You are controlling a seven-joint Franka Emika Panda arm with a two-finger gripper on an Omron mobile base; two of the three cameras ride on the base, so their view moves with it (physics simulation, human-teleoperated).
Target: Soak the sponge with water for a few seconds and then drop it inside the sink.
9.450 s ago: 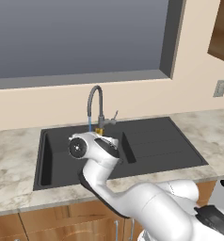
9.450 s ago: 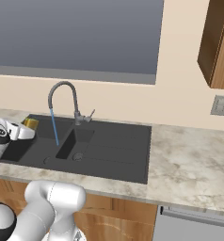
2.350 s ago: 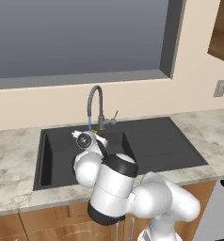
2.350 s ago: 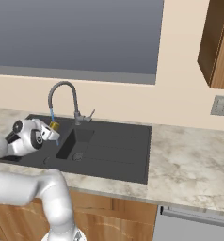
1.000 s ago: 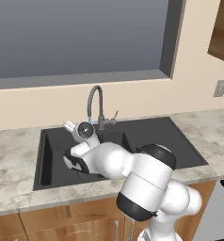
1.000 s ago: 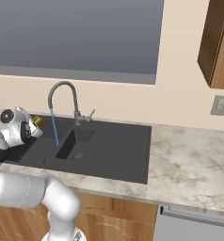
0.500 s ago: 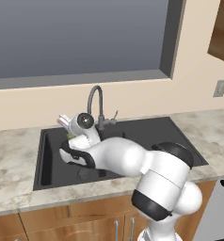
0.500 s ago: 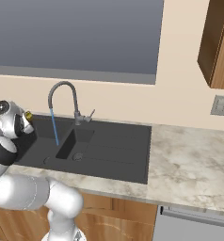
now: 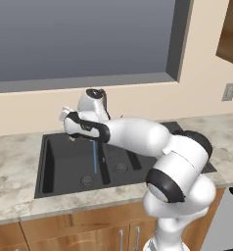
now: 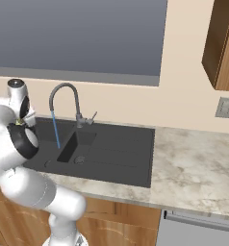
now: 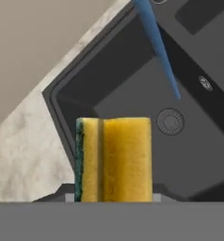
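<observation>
The gripper (image 11: 114, 200) pinches the sponge (image 11: 114, 159), its green scrub layer on the left of the hand view, and seems to hang above the sink (image 11: 128, 80). Below and beyond the sponge lies the left basin's drain (image 11: 170, 121). To the upper right, the water (image 11: 158, 44) falls clear of the sponge.
</observation>
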